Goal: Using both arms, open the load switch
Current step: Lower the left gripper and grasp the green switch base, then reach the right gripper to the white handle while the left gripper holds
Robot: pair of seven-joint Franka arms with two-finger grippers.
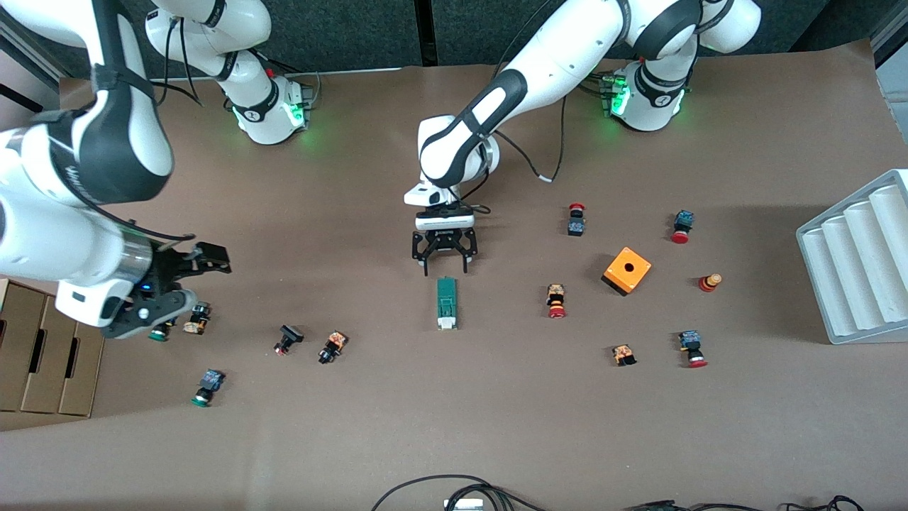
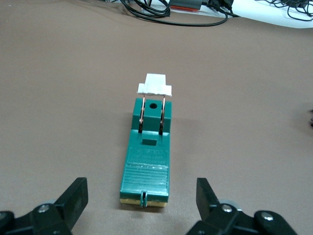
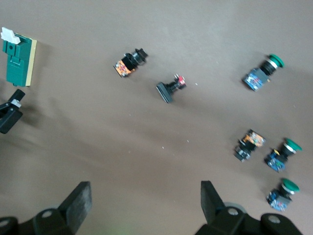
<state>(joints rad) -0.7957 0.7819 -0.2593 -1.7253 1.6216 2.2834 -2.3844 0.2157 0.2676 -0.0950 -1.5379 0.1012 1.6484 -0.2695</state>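
The load switch (image 1: 447, 301) is a narrow dark green block lying mid-table, with its white lever (image 1: 447, 323) at the end nearer the front camera. My left gripper (image 1: 447, 269) hangs open at the switch's other end and is not touching it. In the left wrist view the load switch (image 2: 146, 156) runs away from my left gripper (image 2: 141, 190), white lever (image 2: 154, 84) at its tip. My right gripper (image 1: 186, 285) is open and empty above a cluster of push buttons at the right arm's end. In the right wrist view my right gripper (image 3: 144, 196) is over bare table, with the load switch (image 3: 17, 61) at the edge.
An orange box (image 1: 627, 270) with a hole and several red-capped push buttons (image 1: 557, 301) lie toward the left arm's end, next to a white ribbed tray (image 1: 862, 255). Green-capped buttons (image 1: 207, 387) and cardboard boxes (image 1: 42, 355) are at the right arm's end. Cables (image 1: 454, 490) lie at the front edge.
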